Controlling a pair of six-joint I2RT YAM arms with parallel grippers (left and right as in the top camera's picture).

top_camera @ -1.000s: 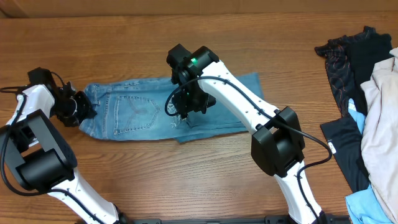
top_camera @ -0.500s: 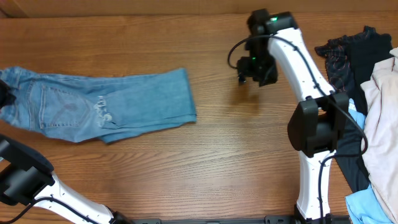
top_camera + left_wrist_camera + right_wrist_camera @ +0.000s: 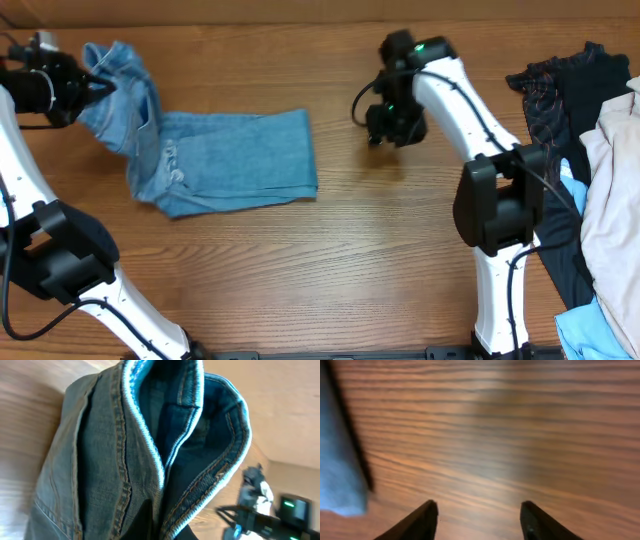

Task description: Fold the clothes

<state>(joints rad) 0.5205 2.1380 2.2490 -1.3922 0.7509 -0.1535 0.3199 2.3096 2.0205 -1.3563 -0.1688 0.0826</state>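
The light blue jeans (image 3: 235, 160) lie on the left half of the wooden table, legs flat and pointing right. Their waist end (image 3: 115, 85) is lifted up at the far left, where my left gripper (image 3: 85, 88) is shut on the waistband. In the left wrist view the denim waistband (image 3: 165, 445) fills the middle of the frame, with the dark fingertips showing at the bottom edge. My right gripper (image 3: 385, 125) hovers over bare wood right of the jeans, open and empty. In the right wrist view its two dark fingertips (image 3: 422, 520) stand apart above the table, with a jeans edge (image 3: 337, 470) at the left.
A pile of other clothing sits at the right table edge: a dark patterned garment (image 3: 560, 100), a beige cloth (image 3: 610, 200) and a light blue piece (image 3: 590, 335). Bare wood (image 3: 330, 270) lies between the jeans and the pile.
The left gripper has lifted the jeans' waist end off the table. The right gripper shifted right and slightly down and its jaws narrowed a little.
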